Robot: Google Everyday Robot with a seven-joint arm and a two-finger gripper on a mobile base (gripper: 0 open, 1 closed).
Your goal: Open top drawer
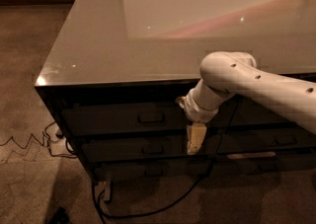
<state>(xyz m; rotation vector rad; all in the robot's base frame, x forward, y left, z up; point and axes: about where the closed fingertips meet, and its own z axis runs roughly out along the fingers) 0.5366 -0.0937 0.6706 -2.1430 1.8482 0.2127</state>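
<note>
Glossy cabinet top [98, 45], speckled brown floor [24, 70] (cables [148, 213] trailing).

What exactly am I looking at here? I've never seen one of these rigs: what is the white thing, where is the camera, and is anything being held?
The white tube is the robot's single arm, reaching in from the right. At its end, pointing down, is the cream-coloured gripper, the tool it grasps with. There is only one camera, looking down from above; where it is mounted is not on record. It shows a dark cabinet whose glossy top reflects light. The top drawer looks shut. Its small bar handle sits left of the gripper, which hangs in front of the drawer fronts, a little lower. I see nothing held in it. Cables lie on the floor at the left.
</note>
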